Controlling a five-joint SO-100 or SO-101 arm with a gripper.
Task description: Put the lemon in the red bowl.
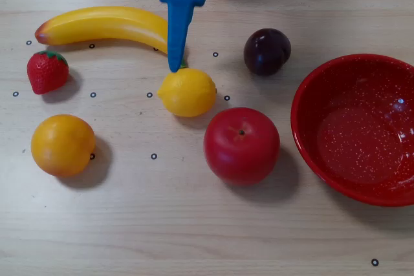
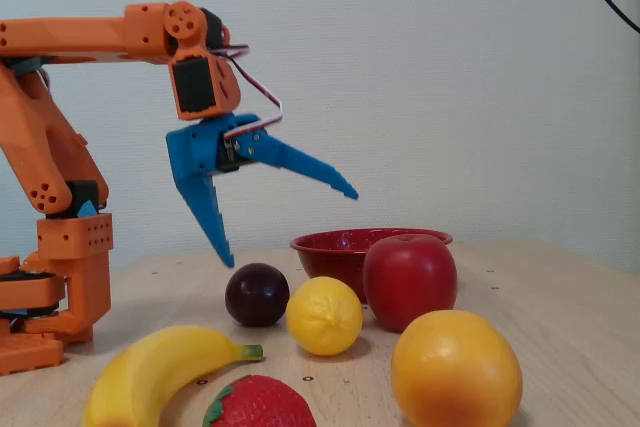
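The lemon (image 1: 187, 92) lies on the table between the banana's stem and the apple; in the fixed view the lemon (image 2: 324, 315) sits in front of the plum. The red bowl (image 1: 310, 153) stands empty at the overhead view's right edge, and the red bowl (image 2: 335, 245) shows behind the apple in the fixed view. My blue gripper (image 2: 288, 228) hangs above the table, open wide, with nothing between its fingers. From overhead, the gripper (image 1: 174, 46) reaches down from the top edge, and its tip ends just above the lemon's upper left side.
A banana (image 1: 110, 25), a strawberry (image 1: 46, 71) and an orange (image 1: 63, 145) lie left of the lemon. A red apple (image 1: 241, 145) sits between lemon and bowl, with a dark plum (image 1: 266, 51) above it. The orange arm base (image 2: 60, 267) stands at the fixed view's left.
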